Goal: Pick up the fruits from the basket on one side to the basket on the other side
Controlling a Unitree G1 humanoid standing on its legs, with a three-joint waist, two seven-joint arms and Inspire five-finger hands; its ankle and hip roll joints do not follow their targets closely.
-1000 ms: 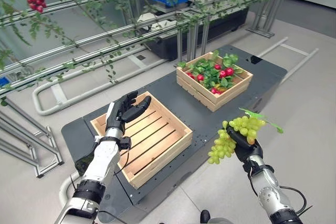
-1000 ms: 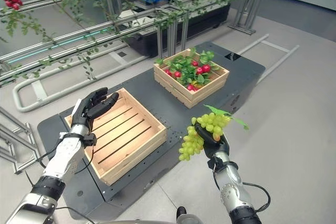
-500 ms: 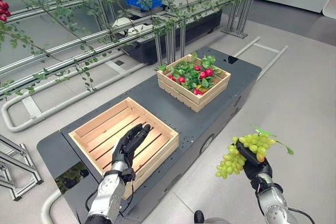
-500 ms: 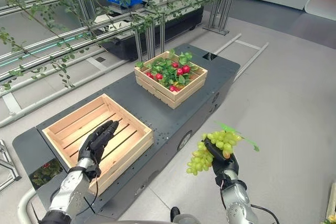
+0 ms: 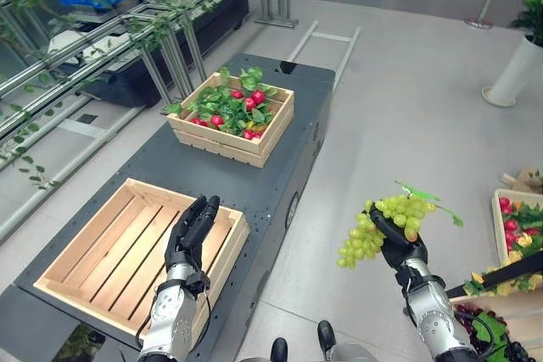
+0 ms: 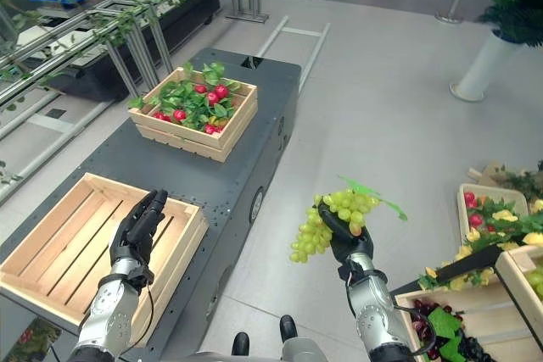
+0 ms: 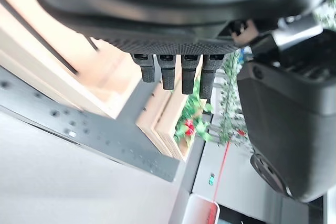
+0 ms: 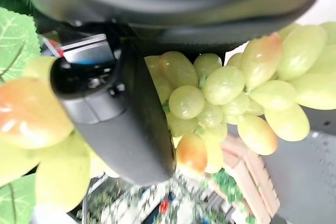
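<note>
Your right hand [image 5: 399,247] is wrapped round a bunch of green grapes [image 5: 382,225], held up over bare floor [image 5: 399,108] off the cart's [image 5: 263,175] right edge. In the right wrist view the thumb [image 8: 118,124] lies across the bunch, with grapes bulging on both sides of it; in the eye views the loose end of the bunch hangs at 9 o'clock from the hand and a green leaf [image 5: 424,195] sticks out at 1 o'clock.

No writing on the crates or the cart can be read.

Your left hand [image 5: 188,239] has its fingers [image 7: 170,72] straight and together, holding nothing, above the right rim of the empty crate [image 5: 127,247]. That crate sits on the near end of the cart, at 9 o'clock from the grapes, with a strip of floor between the cart's edge and the bunch.

At 11 o'clock, on the far end of the cart, stands a second crate [image 5: 233,116] of leaves and red fruit, well apart from the empty one, with bare cart top between them.

At 4 o'clock from the right hand, close by, more crates [image 6: 484,294] with mixed fruit sit on a black-framed rack. At 1 o'clock, far off, is a white planter [image 5: 513,74]. A metal trellis [image 5: 127,31] with vines runs along the cart's far left side.
</note>
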